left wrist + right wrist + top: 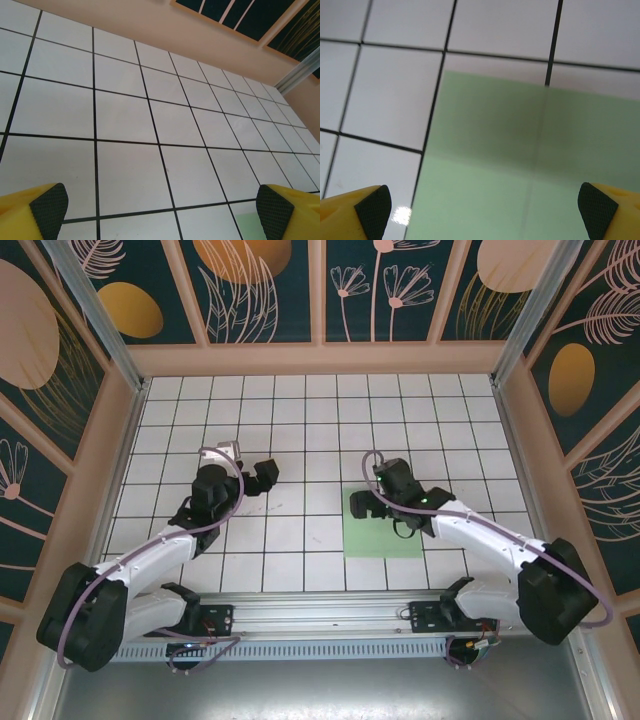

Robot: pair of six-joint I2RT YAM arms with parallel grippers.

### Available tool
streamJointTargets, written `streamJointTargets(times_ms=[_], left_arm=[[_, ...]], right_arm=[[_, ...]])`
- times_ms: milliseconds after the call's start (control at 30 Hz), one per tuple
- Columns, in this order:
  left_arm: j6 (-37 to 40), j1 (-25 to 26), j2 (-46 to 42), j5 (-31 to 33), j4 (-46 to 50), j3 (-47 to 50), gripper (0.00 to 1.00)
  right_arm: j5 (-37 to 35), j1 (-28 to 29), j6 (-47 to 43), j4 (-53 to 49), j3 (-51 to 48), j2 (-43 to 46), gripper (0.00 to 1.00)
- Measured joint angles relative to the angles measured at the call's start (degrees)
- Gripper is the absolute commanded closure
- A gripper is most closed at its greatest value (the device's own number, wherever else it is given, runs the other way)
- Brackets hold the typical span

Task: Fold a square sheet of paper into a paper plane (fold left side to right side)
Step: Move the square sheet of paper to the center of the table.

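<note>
Two yellow fingers [342, 220] with bumpy black pads [370, 210] stand wide apart on the right gripper [485, 212], just above the square sheet of paper [520, 145]. The left gripper [162, 212] is spread wide too, well left of the sheet, holding nothing. The sheet lies flat, thin and pale green on the white tiled table [280, 420]. No fold yet, I think: next, its left edge needs pinching and lifting over.

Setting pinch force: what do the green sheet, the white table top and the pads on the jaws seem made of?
Green sheet: thin matte paper; a grid line shows faintly through it. Table top: hard and glossy, perhaps laminate or tile; a bright glare spot sits on it. Pads: black, likely rubber, with fine diamond texture.
</note>
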State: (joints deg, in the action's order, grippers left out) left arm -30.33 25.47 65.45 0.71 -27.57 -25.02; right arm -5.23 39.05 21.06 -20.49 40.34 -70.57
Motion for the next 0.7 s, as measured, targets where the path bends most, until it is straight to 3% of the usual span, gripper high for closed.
streamJointTargets(times_ms=[267,700], left_arm=[[0.0,0.0,-3.3,3.1,0.8,-0.2,0.01],[0.0,0.0,-4.7,5.9,2.4,-0.3,0.01]], right_arm=[[-3.6,2.2,2.4,-2.5,-1.3,-5.3,0.08],[-3.7,2.6,3.2,-0.7,-1.7,-13.0,0.17]])
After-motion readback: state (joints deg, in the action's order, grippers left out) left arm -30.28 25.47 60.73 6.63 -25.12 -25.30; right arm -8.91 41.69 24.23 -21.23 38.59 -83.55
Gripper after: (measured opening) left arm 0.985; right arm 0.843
